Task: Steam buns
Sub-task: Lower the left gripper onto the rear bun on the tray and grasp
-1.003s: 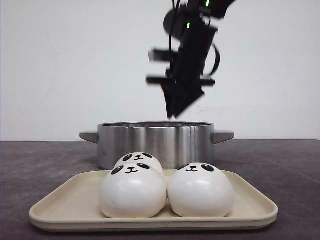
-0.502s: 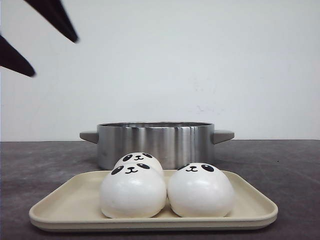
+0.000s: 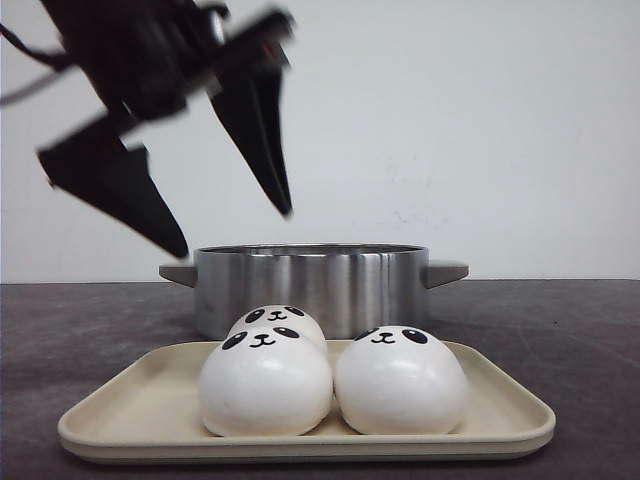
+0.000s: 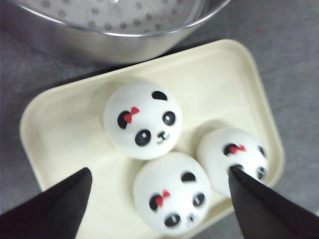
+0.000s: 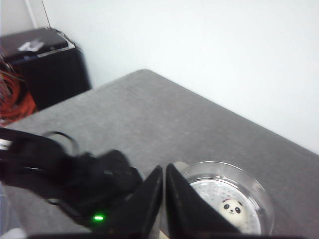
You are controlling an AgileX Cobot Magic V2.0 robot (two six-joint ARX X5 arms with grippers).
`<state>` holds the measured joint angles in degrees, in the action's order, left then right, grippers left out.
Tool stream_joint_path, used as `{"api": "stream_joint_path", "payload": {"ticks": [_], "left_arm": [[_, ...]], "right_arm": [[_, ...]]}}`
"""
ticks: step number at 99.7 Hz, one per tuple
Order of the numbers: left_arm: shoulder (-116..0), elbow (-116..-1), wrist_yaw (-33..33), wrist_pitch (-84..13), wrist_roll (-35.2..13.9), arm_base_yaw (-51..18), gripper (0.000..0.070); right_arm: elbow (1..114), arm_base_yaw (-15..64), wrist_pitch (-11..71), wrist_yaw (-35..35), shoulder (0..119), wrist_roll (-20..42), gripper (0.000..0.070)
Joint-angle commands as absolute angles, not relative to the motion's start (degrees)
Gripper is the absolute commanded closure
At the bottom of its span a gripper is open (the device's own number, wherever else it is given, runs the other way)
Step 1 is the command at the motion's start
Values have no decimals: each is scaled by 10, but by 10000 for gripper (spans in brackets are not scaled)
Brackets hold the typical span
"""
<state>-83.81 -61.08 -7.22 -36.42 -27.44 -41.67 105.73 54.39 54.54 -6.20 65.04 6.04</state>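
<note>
The grey worktop (image 3: 560, 330) carries a steel pot (image 3: 310, 285) holding one bun (image 5: 232, 208). Below the left hand (image 3: 215, 215), fingers spread wide, a cream tray (image 4: 60, 119) holds three buns (image 4: 143, 119). The right hand (image 5: 164, 199) is pressed together, empty.

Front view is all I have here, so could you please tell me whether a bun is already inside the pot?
Observer: Yes. The right wrist view shows one bun on the perforated insert inside the pot.
Operator: Thank you. Is the right tool, which I cannot see, holding anything?
Observer: No. The right tool is shut, with nothing between its fingers.
Operator: Do the buns on the tray carry any marks hidden from me?
Observer: Yes. From above, each of the three buns on the tray has a red bow by one eye.
</note>
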Motion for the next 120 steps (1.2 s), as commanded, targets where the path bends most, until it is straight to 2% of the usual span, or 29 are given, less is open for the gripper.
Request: {"api": "stream_joint_path", "payload": {"ticks": [1, 34, 56, 85, 88, 92, 105, 107, 120], "left_arm": [[-876, -628, -70, -357, -279, -424, 186], [-977, -635, -68, -316, -293, -424, 185], [-994, -635, -35, -300, -297, -424, 185], [-995, -635, -21, -278, -296, -424, 197], [-995, -635, -17, -278, -296, -424, 224], [-995, -635, -15, -279, -296, -424, 300], [-995, -635, -15, -291, -275, -424, 681], [-995, -635, -15, -292, -270, -424, 700], [-995, -635, -15, -291, -226, -424, 700]], "right_arm": [[1070, 551, 544, -66, 646, 80, 699], [1070, 551, 577, -98, 602, 99, 699], [1070, 551, 618, -139, 585, 102, 699], [1070, 551, 630, -140, 583, 103, 699], [1070, 551, 631, -140, 583, 103, 699], [1070, 551, 631, -140, 583, 103, 699], [1069, 551, 633, -140, 583, 106, 699], [1069, 551, 633, -140, 583, 106, 699], [1069, 551, 636, -140, 583, 112, 699]]}}
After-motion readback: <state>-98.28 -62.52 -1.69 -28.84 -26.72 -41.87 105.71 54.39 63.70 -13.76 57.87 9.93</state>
